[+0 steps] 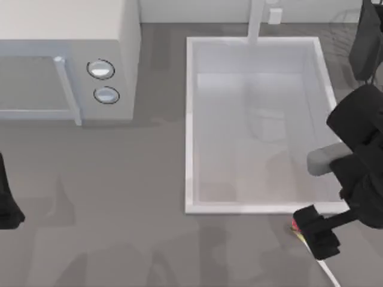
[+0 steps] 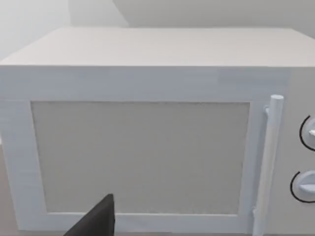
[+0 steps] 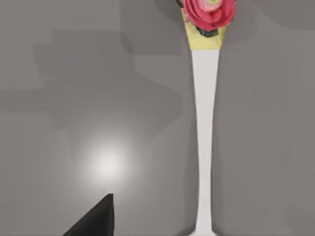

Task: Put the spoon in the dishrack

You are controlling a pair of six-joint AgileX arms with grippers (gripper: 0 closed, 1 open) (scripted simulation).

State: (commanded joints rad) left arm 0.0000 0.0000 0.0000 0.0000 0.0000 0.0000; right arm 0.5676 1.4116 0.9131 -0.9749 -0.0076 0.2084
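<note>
The spoon (image 1: 295, 225) lies on the grey counter just in front of the basin's front right corner. Its red bowl peeks out at the left of my right gripper (image 1: 316, 231) and its cream handle runs toward the front edge. My right gripper hovers over the spoon's neck, open, holding nothing. In the right wrist view the spoon (image 3: 204, 123) lies flat below, with one dark finger (image 3: 96, 220) off to its side. Thin dark wires of the dishrack (image 1: 346, 24) show faintly at the far right corner. My left gripper (image 1: 9, 206) is parked at the left edge.
A large white sink basin (image 1: 190, 131) fills the middle, with a faucet (image 1: 256, 21) at its back. A white microwave (image 1: 66, 60) stands at the back left, facing the left wrist camera (image 2: 142, 157). Bare grey counter spreads across the front left.
</note>
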